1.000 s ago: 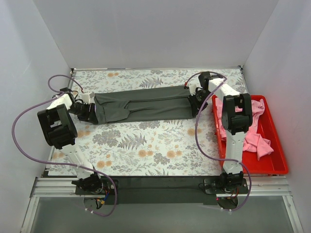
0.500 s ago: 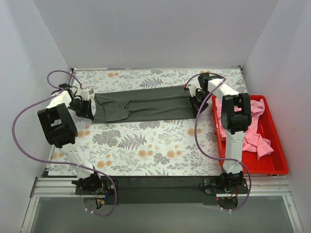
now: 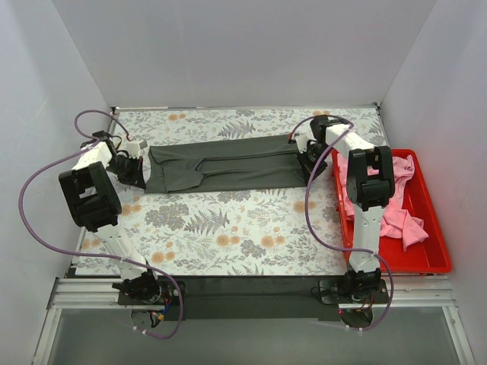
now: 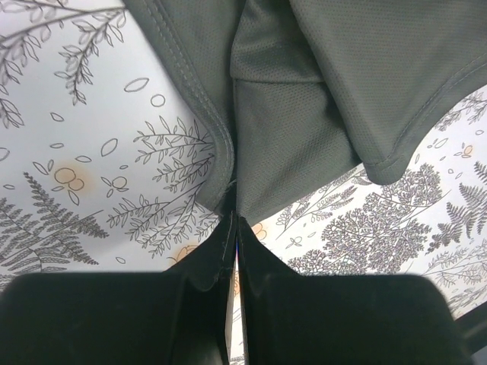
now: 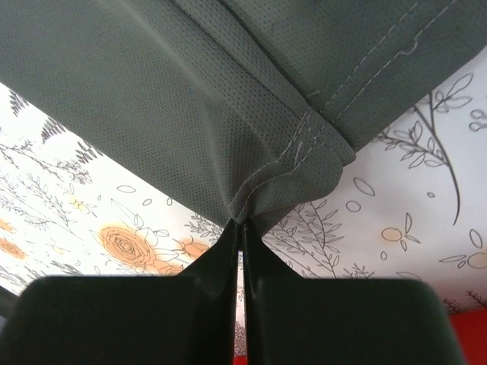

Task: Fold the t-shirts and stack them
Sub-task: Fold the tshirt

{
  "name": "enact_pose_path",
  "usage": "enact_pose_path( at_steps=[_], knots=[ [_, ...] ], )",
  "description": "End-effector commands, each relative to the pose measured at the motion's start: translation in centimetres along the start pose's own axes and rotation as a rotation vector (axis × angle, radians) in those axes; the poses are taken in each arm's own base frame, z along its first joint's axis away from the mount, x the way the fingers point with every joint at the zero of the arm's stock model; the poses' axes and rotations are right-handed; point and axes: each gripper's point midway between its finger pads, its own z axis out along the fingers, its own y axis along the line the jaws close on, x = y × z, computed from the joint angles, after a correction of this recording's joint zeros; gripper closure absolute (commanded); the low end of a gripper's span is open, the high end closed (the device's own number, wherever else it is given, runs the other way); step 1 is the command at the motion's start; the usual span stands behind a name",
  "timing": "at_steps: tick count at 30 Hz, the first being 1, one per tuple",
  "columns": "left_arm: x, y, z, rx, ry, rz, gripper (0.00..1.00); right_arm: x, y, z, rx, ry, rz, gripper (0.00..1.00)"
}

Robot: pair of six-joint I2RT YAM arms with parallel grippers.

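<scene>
floral table cloth (image 3: 228, 228) is lying flat under left gripper (image 3: 144, 172) and right gripper (image 3: 303, 157), spanning the gap between them; red tray (image 3: 428, 257) is sitting just outboard of right gripper, beside the cloth's right edge

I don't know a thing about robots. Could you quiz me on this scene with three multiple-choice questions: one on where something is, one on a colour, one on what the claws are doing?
1. Where are the pink t-shirts?
A. in the red tray
B. on a shelf
C. on the floor

2. What colour is the stretched t-shirt?
A. white
B. dark grey
C. blue

3. The left gripper and right gripper are:
A. wide open
B. shut on the stretched t-shirt
C. holding a cup

Answers:
1 A: the pink cloth lies inside the tray's walls.
2 B: it looks charcoal in every view.
3 B: both wrist views show cloth pinched between closed fingers.
</scene>
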Motion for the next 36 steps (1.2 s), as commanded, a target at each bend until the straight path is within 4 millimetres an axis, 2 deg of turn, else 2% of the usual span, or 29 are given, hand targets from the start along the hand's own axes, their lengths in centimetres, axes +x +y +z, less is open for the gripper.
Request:
enact_pose_path(
  at_steps=[1, 4, 5, 6, 7, 8, 10, 12, 14, 15, 16, 17, 18, 20, 21, 22, 24, 25, 26, 27, 28, 30, 31, 33, 34, 36],
  knots=[
    [0.8, -0.2, -0.5, -0.023, 0.021, 0.024, 1.00, 1.3, -0.3, -1.2, 0.049, 0.033, -0.038, 0.99],
    [0.3, -0.7, -0.5, 0.000, -0.001, 0.011, 1.00, 1.0, -0.3, -1.7, 0.055, 0.022, -0.052, 0.99],
    [-0.1, -1.1, -0.6, 0.021, -0.023, 0.002, 0.91, 0.7, -0.2, -2.1, 0.056, 0.007, -0.055, 0.89],
    [-0.7, -1.3, -0.9, 0.021, -0.046, -0.003, 0.86, -0.2, -0.1, -2.8, 0.061, -0.023, -0.060, 0.66],
    [-1.5, -1.6, -1.4, 0.031, -0.077, 0.005, 0.80, -0.9, 0.3, -3.3, 0.053, -0.048, -0.052, 0.57],
    [-2.2, -2.2, -2.2, 0.038, -0.108, 0.015, 0.74, -1.7, 0.7, -4.4, 0.054, -0.082, -0.057, 0.52],
    [-3.4, -3.5, -3.2, 0.079, -0.159, 0.007, 0.69, -3.2, 1.9, -6.2, 0.036, -0.145, -0.060, 0.45],
    [-4.7, -4.7, -4.7, 0.106, -0.212, 0.016, 0.67, -4.4, 3.2, -8.0, 0.019, -0.208, -0.081, 0.45],
    [-4.7, -5.9, -5.3, 0.133, -0.234, -0.013, 0.64, -5.2, 4.5, -9.7, 0.011, -0.264, -0.105, 0.45],
    [-4.8, -6.8, -5.8, 0.142, -0.247, -0.005, 0.60, -5.5, 5.1, -10.0, -0.008, -0.286, -0.116, 0.45],
    [-4.8, -7.3, -5.9, 0.146, -0.253, -0.017, 0.59, -6.3, 6.0, -10.2, -0.029, -0.315, -0.128, 0.44],
    [-4.0, -8.0, -5.5, 0.158, -0.239, -0.033, 0.59, -6.7, 6.7, -10.5, -0.045, -0.331, -0.130, 0.44],
    [-4.2, -8.7, -5.9, 0.157, -0.263, -0.025, 0.58, -7.2, 7.8, -10.6, -0.087, -0.349, -0.141, 0.45],
    [-3.4, -10.2, -5.5, 0.202, -0.259, -0.087, 0.58, -8.6, 9.9, -10.4, -0.122, -0.373, -0.174, 0.45],
    [-2.5, -11.2, -4.6, 0.228, -0.241, -0.113, 0.58, -9.1, 10.9, -10.2, -0.140, -0.380, -0.188, 0.46],
    [-2.1, -11.7, -4.1, 0.241, -0.229, -0.135, 0.57, -10.2, 13.0, -9.6, -0.163, -0.392, -0.234, 0.46],
    [-0.8, -12.8, -2.5, 0.271, -0.185, -0.194, 0.56, -11.6, 15.1, -8.3, -0.205, -0.391, -0.231, 0.48],
    [-0.5, -12.9, -1.9, 0.275, -0.172, -0.213, 0.55, -12.6, 17.3, -7.5, -0.240, -0.404, -0.266, 0.48],
    [-0.1, -12.8, -1.3, 0.267, -0.154, -0.263, 0.54, -13.3, 18.1, -6.5, -0.259, -0.399, -0.261, 0.49],
    [0.2, -12.9, -0.8, 0.274, -0.146, -0.279, 0.54, -13.8, 19.4, -5.8, -0.296, -0.395, -0.236, 0.48],
    [0.5, -12.9, -0.4, 0.278, -0.135, -0.305, 0.50, -14.5, 21.1, -4.4, -0.323, -0.393, -0.252, 0.48],
    [0.4, -12.4, 0.1, 0.259, -0.136, -0.346, 0.48, -15.4, 22.8, -3.3, -0.355, -0.402, -0.239, 0.46],
    [0.6, -12.4, 0.3, 0.259, -0.132, -0.358, 0.47, -16.3, 24.4, -2.7, -0.381, -0.427, -0.229, 0.45],
    [0.5, -11.9, 0.9, 0.240, -0.136, -0.380, 0.46, -16.6, 25.1, -0.9, -0.392, -0.429, -0.193, 0.42],
    [0.5, -11.9, 1.1, 0.238, -0.134, -0.403, 0.46, -17.6, 26.1, -0.6, -0.404, -0.467, -0.189, 0.41],
    [0.7, -11.4, 1.8, 0.209, -0.119, -0.423, 0.46, -18.0, 26.5, 0.8, -0.416, -0.469, -0.176, 0.40]
  ],
)
